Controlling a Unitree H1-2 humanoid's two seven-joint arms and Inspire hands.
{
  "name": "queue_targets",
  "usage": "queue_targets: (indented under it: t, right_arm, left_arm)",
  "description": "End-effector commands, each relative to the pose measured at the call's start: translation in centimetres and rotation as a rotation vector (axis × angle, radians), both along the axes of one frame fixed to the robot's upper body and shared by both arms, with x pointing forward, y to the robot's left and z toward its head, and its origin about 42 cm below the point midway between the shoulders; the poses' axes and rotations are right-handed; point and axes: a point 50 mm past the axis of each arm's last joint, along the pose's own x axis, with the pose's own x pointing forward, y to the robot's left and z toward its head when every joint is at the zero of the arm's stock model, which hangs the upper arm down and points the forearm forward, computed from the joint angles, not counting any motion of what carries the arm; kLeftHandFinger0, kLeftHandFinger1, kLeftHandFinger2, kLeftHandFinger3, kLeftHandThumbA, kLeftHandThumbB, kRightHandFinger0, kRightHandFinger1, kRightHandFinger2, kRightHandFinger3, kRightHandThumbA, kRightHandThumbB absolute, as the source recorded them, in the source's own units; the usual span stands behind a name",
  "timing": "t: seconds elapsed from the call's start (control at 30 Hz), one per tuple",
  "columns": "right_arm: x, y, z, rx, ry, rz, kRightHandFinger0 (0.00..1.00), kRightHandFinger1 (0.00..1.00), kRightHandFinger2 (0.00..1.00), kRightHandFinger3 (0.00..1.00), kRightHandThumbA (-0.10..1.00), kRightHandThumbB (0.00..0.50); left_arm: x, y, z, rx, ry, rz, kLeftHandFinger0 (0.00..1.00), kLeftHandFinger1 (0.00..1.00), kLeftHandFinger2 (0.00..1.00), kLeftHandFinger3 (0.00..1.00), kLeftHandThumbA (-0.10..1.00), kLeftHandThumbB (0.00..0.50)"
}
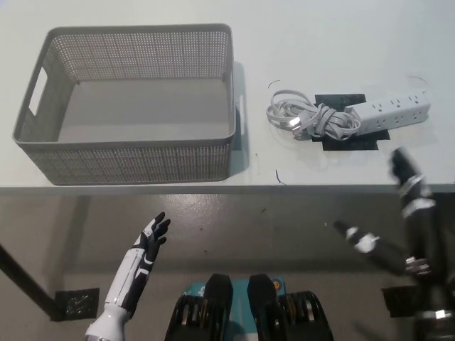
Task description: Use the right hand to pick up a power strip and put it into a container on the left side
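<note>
Head view: white table [341,42] across the top, front edge running just below the basket and the strip.

Container: grey perforated basket [128,103] on the left half of the table, upright, nothing visible inside, slot handles on its short sides. Near wall sits close to the table's front edge.

Power strip [389,114]: white, lying flat on the table well right of the basket, slightly tilted, outlets facing up. Its left end overlaps a black square patch [348,138] on the tabletop. Its cord [309,117] is bundled in a loose coil just left of the strip body, partly on the same patch. Strip is untouched, not in the basket.

Right hand [402,195]: black, at the right edge, below the strip and around the table's front edge, fingers spread apart, holding nothing. One fingertip reaches up toward the strip's right end but stays apart from it.

Left hand [153,238]: white with dark fingers, resting lower left, below the table edge, fingers apart, empty.
</note>
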Motion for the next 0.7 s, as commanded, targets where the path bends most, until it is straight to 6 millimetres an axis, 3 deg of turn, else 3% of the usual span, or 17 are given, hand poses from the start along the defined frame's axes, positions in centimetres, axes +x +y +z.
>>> queue_targets:
  t: [0.0,0.03,0.1,0.13,0.17,0.2,0.3,0.37,0.47,0.57,0.67]
  right_arm:
    - [1.5,-6.6,13.8,-0.337,-0.122,-0.041,1.00,1.00,1.00,1.00,1.00,0.302]
    - [2.5,-7.9,16.3,-0.403,-0.123,-0.044,1.00,1.00,1.00,1.00,1.00,0.351]
    - [4.1,-9.5,20.6,-0.518,-0.089,-0.037,1.00,1.00,1.00,1.00,1.00,0.392]
    - [4.5,-9.7,21.5,-0.536,-0.082,-0.033,1.00,1.00,1.00,1.00,1.00,0.393]
    - [5.8,-10.1,24.8,-0.579,-0.060,-0.007,1.00,1.00,1.00,1.00,1.00,0.368]
    - [6.4,-10.2,26.3,-0.598,-0.051,0.003,1.00,1.00,1.00,1.00,1.00,0.366]
    - [9.3,-8.9,31.6,-0.713,0.039,0.019,1.00,1.00,1.00,1.00,1.00,0.355]
    - [11.9,-7.7,33.8,-0.753,0.081,0.037,1.00,1.00,1.00,1.00,1.00,0.357]
    - [14.7,-6.3,35.1,-0.799,0.148,0.028,1.00,1.00,1.00,1.00,1.00,0.364]
    - [18.6,-4.6,35.7,-0.846,0.249,0.011,1.00,1.00,1.00,1.00,1.00,0.436]
    - [20.9,-2.7,36.2,-0.939,0.278,0.025,1.00,1.00,1.00,1.00,1.00,0.379]
  left_arm:
    - [1.0,0.2,2.0,0.035,-0.137,-0.039,1.00,1.00,1.00,1.00,1.00,0.216]
    - [1.0,0.2,2.0,0.037,-0.137,-0.041,1.00,1.00,1.00,1.00,1.00,0.209]
    - [1.1,0.2,2.0,0.037,-0.136,-0.043,1.00,1.00,1.00,1.00,1.00,0.215]
    - [1.1,0.2,2.0,0.038,-0.137,-0.043,1.00,1.00,1.00,1.00,1.00,0.216]
    - [1.1,0.3,2.1,0.045,-0.142,-0.040,1.00,1.00,1.00,1.00,1.00,0.207]
    - [1.2,0.3,2.1,0.048,-0.145,-0.038,1.00,1.00,1.00,1.00,1.00,0.206]
    - [1.2,0.3,2.0,0.044,-0.141,-0.040,1.00,1.00,1.00,1.00,1.00,0.214]
    - [1.2,0.3,2.0,0.043,-0.138,-0.040,1.00,1.00,1.00,1.00,1.00,0.210]
    - [1.3,0.1,2.0,0.039,-0.138,-0.042,1.00,1.00,1.00,1.00,1.00,0.209]
    - [1.2,0.1,1.9,0.038,-0.136,-0.040,1.00,1.00,1.00,1.00,1.00,0.213]
    - [1.1,0.2,1.8,0.040,-0.134,-0.040,1.00,1.00,1.00,1.00,1.00,0.206]
